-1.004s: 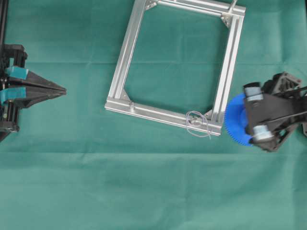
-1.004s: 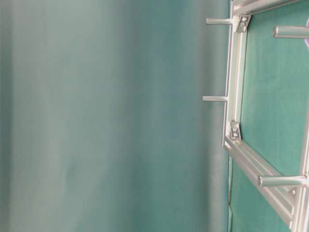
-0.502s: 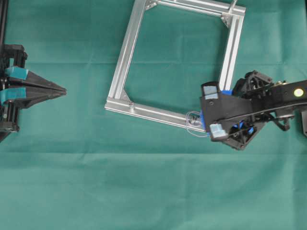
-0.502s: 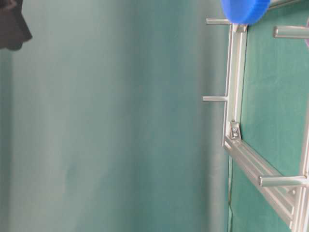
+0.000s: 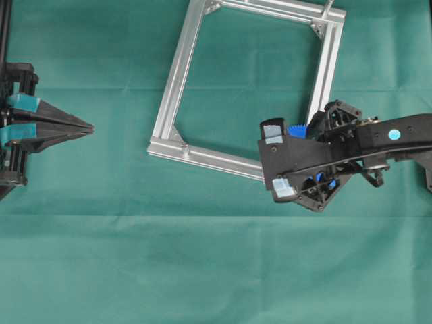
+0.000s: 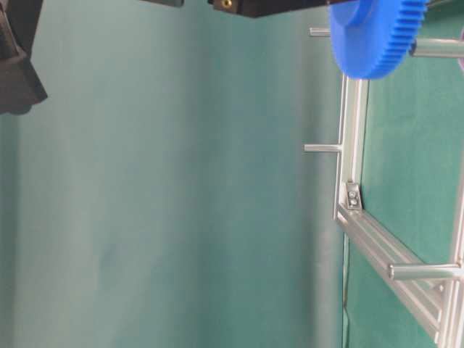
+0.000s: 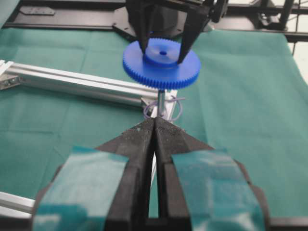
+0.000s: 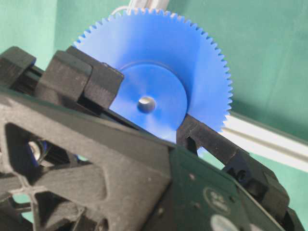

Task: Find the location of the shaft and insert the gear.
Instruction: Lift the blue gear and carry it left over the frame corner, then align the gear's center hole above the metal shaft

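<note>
Right gripper [image 7: 161, 50] gripping the gear [image 7: 161, 65] by its raised hub, one finger [image 7: 144, 33] pressing on each side, disc lying flat and level. Gear hanging above the frame corner, hole still off to one side of the shaft [image 7: 160, 101], pin standing upright beneath the blue disc. Silvery glint showing in the centre hole from the right wrist view; pin not entering yet. Pale wire loop [image 7: 163, 109] curling round the pin's foot, at the frame [image 5: 177, 101] corner. In the overhead view, right gripper [image 5: 275, 162] covering that corner, only a sliver of blue teeth [image 5: 295, 129] peeking out. Left gripper [image 5: 84, 125] hanging well apart at the far left, jaws pressed together, holding nothing. Green cloth [image 5: 135, 256] lying under everything.
</note>
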`<action>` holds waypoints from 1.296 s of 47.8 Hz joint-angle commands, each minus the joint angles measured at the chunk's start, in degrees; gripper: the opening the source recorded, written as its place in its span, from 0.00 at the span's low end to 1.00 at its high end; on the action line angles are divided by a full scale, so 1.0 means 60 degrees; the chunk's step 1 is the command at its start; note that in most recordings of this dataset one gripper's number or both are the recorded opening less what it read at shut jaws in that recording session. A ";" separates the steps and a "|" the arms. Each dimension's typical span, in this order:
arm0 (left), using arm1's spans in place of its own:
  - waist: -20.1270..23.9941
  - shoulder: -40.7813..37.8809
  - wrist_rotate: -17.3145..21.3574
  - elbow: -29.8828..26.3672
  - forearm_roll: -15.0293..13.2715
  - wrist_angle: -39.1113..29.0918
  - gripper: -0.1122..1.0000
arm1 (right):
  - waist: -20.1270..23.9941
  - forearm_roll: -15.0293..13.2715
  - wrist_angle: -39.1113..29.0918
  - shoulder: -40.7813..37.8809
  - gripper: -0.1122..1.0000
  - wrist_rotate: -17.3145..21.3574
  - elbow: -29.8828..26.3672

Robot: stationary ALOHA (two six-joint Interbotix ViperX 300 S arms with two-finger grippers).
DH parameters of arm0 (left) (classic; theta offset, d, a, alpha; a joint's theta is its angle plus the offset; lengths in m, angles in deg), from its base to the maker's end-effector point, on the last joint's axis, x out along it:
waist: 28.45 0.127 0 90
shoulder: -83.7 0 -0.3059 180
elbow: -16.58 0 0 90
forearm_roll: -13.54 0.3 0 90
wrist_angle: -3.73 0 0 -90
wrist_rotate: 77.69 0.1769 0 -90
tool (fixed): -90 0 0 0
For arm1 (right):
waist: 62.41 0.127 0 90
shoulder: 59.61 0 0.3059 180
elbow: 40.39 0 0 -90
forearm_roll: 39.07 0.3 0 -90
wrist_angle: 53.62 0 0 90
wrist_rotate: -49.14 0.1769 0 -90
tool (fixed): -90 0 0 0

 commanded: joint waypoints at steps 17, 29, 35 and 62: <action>0.0000 -0.0088 -0.0015 -0.0176 -0.0015 0.0059 0.11 | -0.0190 -0.0278 0.0659 -0.0381 0.73 -0.0234 -0.0205; 0.0000 -0.0088 -0.0015 -0.0176 -0.0015 0.0059 0.11 | -0.0278 -0.0278 0.0791 -0.0557 0.73 -0.0352 -0.0220; 0.0000 -0.0088 -0.0015 -0.0176 -0.0015 0.0059 0.11 | -0.0278 -0.0278 0.0879 -0.0571 0.73 -0.0352 -0.0234; 0.0000 -0.0088 -0.0015 -0.0176 -0.0029 0.0059 0.11 | -0.0278 -0.0234 0.1230 -0.0981 0.73 -0.0850 -0.0688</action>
